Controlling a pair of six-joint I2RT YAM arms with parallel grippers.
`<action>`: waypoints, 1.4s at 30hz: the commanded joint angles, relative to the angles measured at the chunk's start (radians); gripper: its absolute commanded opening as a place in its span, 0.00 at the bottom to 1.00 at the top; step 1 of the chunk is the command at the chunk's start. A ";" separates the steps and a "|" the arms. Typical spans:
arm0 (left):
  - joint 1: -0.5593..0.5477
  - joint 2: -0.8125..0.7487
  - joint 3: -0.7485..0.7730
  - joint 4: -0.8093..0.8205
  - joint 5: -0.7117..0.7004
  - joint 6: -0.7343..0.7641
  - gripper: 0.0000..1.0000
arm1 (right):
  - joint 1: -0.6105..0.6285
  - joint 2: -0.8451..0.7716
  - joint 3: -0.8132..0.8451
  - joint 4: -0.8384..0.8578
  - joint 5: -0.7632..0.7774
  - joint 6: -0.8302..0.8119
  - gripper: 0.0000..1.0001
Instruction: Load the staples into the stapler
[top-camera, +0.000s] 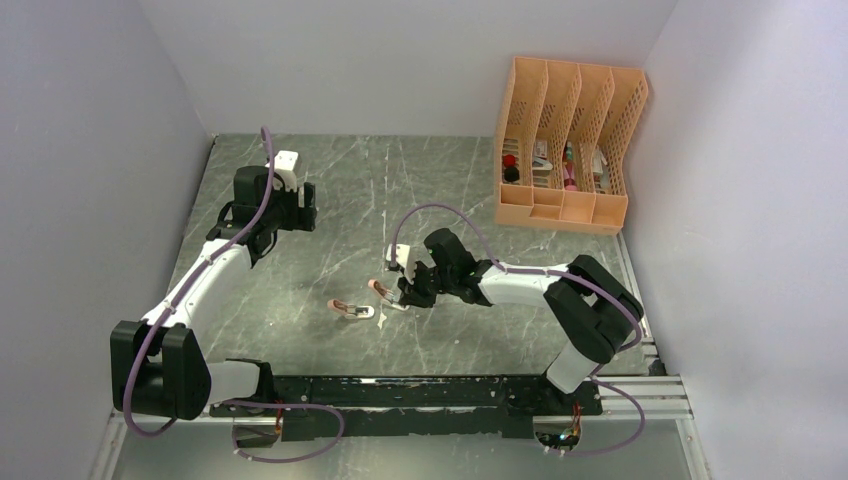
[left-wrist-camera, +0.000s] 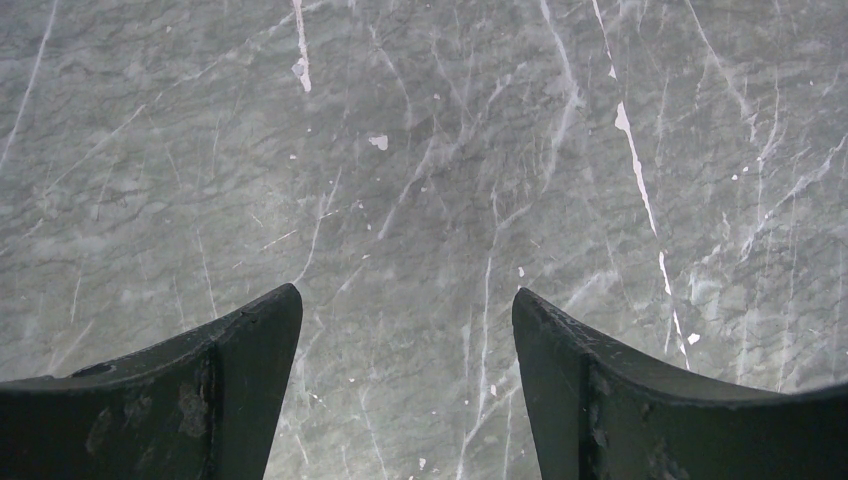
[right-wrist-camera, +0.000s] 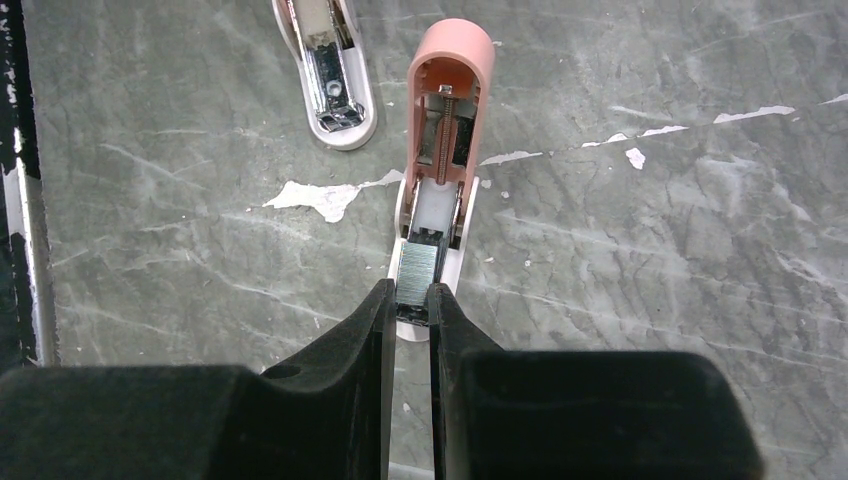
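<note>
1. Two salmon-pink staplers lie near the middle of the bench (top-camera: 350, 200), a little toward its near edge. One is the open stapler (right-wrist-camera: 450, 100), its pink top swung back and its spring bared. The second stapler (right-wrist-camera: 330, 70) lies just beside it, on the side toward the bench's left edge.
2. The right gripper (right-wrist-camera: 408, 300) is clenched on the staples (right-wrist-camera: 417, 270), a short silvery strip pinched between its two black fingertips.
3. That strip sits at the near end of the open stapler's white channel, in line with it. Whether it is fully seated cannot be told.
4. The left gripper (left-wrist-camera: 405, 340) hangs over bare bench toward the far left corner, its jaws released and wide apart with nothing between them.
5. An orange file organizer (top-camera: 565, 150) stands in the far right corner. The small items in its slots are too small to make out.
6. A white chip (right-wrist-camera: 320, 195) marks the bench surface near the two staplers.
</note>
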 joint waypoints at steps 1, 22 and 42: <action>-0.004 0.006 0.015 -0.011 0.016 0.014 0.81 | -0.004 -0.018 -0.010 0.004 0.003 -0.003 0.00; -0.004 0.006 0.014 -0.013 0.014 0.014 0.81 | -0.006 0.001 0.002 -0.019 0.019 -0.008 0.00; -0.004 0.006 0.015 -0.013 0.015 0.015 0.81 | -0.006 0.014 0.020 -0.048 0.021 -0.020 0.00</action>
